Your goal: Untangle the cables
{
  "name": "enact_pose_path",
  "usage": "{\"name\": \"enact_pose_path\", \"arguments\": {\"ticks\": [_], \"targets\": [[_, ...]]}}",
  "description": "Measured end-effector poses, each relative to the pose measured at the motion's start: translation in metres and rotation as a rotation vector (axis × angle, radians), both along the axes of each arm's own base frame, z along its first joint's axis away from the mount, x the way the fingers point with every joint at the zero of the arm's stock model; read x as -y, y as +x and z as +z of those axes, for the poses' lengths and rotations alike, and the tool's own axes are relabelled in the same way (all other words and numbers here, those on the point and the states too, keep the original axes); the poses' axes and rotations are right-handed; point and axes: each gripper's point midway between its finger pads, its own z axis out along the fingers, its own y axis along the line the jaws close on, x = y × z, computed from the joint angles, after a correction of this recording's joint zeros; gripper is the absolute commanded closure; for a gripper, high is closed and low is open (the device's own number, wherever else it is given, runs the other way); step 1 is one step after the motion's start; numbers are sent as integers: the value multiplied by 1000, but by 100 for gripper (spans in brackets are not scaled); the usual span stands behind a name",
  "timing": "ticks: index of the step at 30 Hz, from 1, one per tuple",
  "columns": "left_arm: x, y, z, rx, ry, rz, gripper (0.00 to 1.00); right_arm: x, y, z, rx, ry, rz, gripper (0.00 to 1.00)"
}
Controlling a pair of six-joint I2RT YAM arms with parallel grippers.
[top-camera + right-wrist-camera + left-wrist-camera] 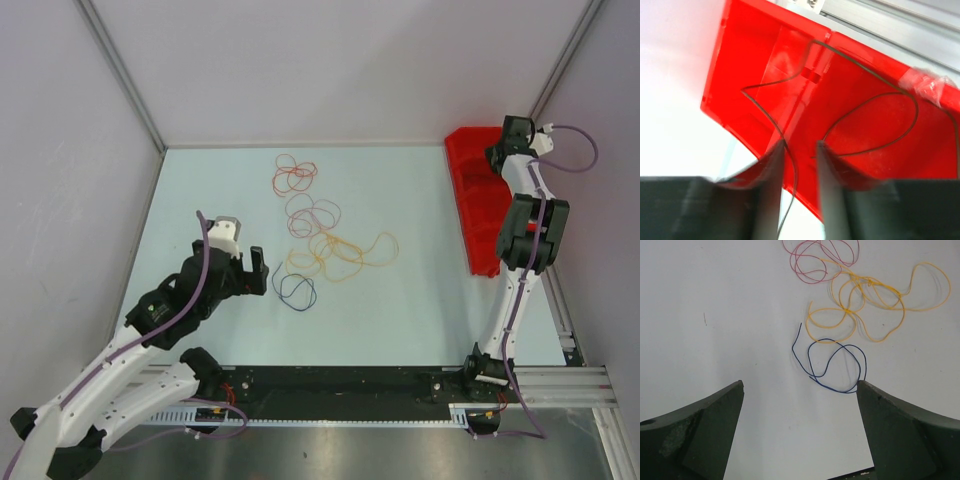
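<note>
The left gripper (800, 386) hangs above the table (715, 315) with its dark fingers (700, 430) spread wide. The blue cable (835, 340) lies in a loose loop just beyond the fingertips, nearer the right one, one end trailing left. Just beyond the blue cable sprawls the yellow cable (869, 284), overlapping it. Farther still, the pink cable (810, 281) overlaps the yellow.

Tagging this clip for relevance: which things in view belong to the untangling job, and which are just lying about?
Job:
red cable
pink cable
yellow cable
blue cable
dark cable, lying in the bin

Not part of it:
bin
table
</note>
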Motion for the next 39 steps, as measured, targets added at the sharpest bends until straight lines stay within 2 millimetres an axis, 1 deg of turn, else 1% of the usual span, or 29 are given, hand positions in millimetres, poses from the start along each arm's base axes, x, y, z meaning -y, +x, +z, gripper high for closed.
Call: {"name": "enact_pose_path", "arguments": {"ticks": [1,3,4,7,8,9,10,12,15,17,19,21,23,25,27,29,31,33,35,37,39], "targets": [[0,0,0,2,-1,-1,0,0,1,3,1,-3,10,48],[-1,-1,2,7,-6,-1,0,1,3,11,10,-4,15,47],[-1,-1,3,11,-9,-1,0,2,3,17,11,-9,18,38],[-2,-2,6,23,-19,-1,0,4,5,38,36,-19,20,29],[-2,-2,7,25,-21,-1,0,4,3,44,41,-21,19,23],[-2,-3,7,27,-23,-1,0,4,0,52,43,-25,20,21],[-3,-3,8,31,-26,-1,0,4,-3,59,49,-25,19,10],[-3,-4,10,36,-30,0,0,3,-9,79,69,-30,19,8],[-3,-3,9,35,-29,0,0,-1,-22,117,113,-49,25,7],[-3,-3,8,29,-24,1,0,-9,-38,145,147,-68,35,7],[-2,-2,5,19,-19,5,0,-17,-52,168,175,-89,46,8],[-2,1,1,3,-1,15,0,-34,-70,187,191,-124,75,8],[-2,4,-7,-22,23,31,0,-61,-88,201,199,-163,131,8],[-3,7,-16,-55,55,51,1,-90,-104,207,193,-202,186,7],[-4,9,-24,-87,76,70,1,-122,-122,206,178,-249,252,4],[-2,11,-32,-119,87,87,2,-154,-144,197,153,-292,336,0],[0,13,-36,-137,83,101,2,-181,-169,181,129,-305,444,0],[2,15,-39,-148,68,118,3,-190,-189,170,120,-297,516,0],[5,18,-41,-153,52,132,5,-187,-210,156,110,-278,563,0],[8,23,-45,-167,40,154,5,-185,-224,145,102,-259,600,1],[9,28,-51,-187,34,174,6,-189,-234,136,89,-234,657,4]]}}
